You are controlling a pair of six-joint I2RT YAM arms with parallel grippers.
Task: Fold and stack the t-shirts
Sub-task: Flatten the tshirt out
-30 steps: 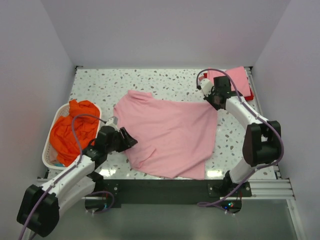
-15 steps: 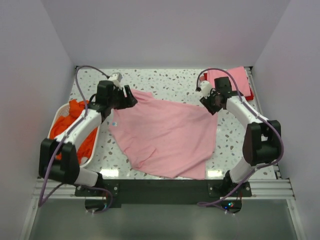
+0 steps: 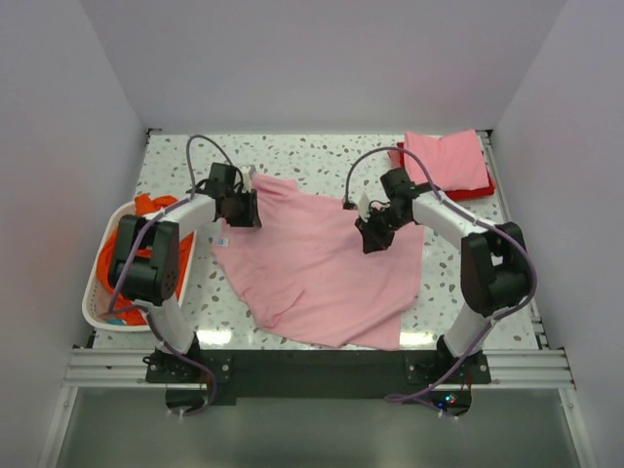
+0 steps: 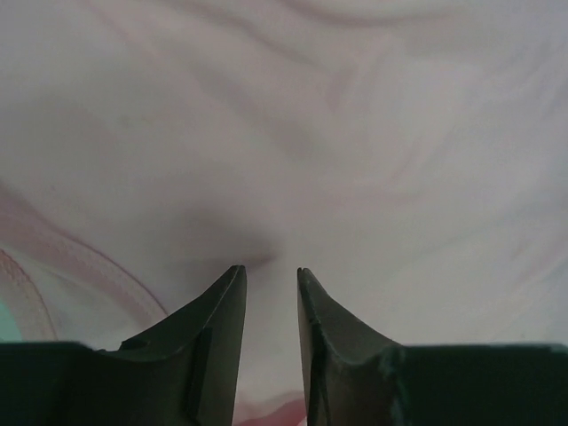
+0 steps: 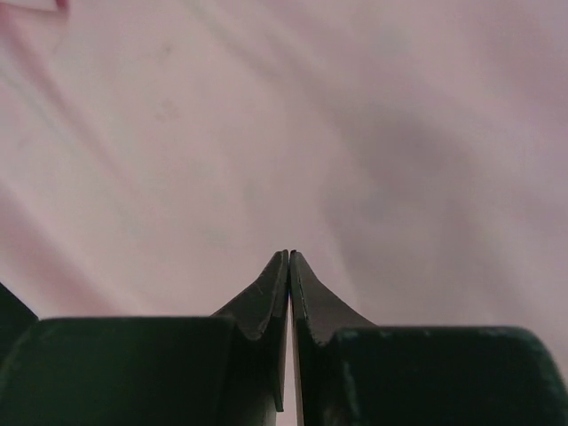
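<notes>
A light pink t-shirt (image 3: 327,268) lies spread out on the speckled table, with a small white label (image 3: 222,241) at its left edge. My left gripper (image 3: 250,208) is at the shirt's far left corner. In the left wrist view its jaws (image 4: 269,273) stand a narrow gap apart, tips down on pink cloth (image 4: 355,133). My right gripper (image 3: 371,240) is over the shirt's upper right part. In the right wrist view it (image 5: 289,255) is shut, tips against the pink cloth (image 5: 266,115), with nothing seen between the jaws. An orange t-shirt (image 3: 125,255) fills the basket.
A white slotted laundry basket (image 3: 94,310) stands at the left edge. A folded pink shirt (image 3: 447,159) lies on a folded red one (image 3: 485,191) at the back right corner. White walls enclose the table on three sides.
My left arm swung from the shirt's near left side up to its far left corner. My right gripper moved from the shirt's far right corner inward and nearer, over the cloth.
</notes>
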